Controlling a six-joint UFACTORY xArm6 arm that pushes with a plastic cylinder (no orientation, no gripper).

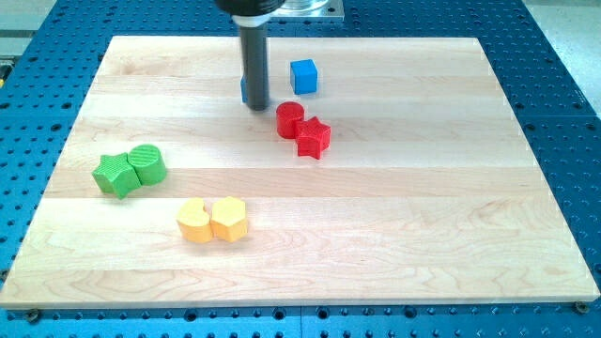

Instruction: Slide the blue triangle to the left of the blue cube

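1. Camera view: our rod has no jaws to spread or press together; my tip [256, 107] rests on the wooden surface [394, 235], to the view's left of the blue cube [303, 76].
2. The blue triangle [244, 89] is mostly hidden behind the rod, only a sliver showing at the rod's left edge, left of the cube.
3. Below the cube, the red cylinder [289, 119] touches the red star [313, 138].
4. Far lower-left of the cube: green star [115, 175], green cylinder [147, 163], yellow heart-like block [194, 222], yellow hexagon [229, 218].

a straight dark grey rod [254, 66] under a black collar.
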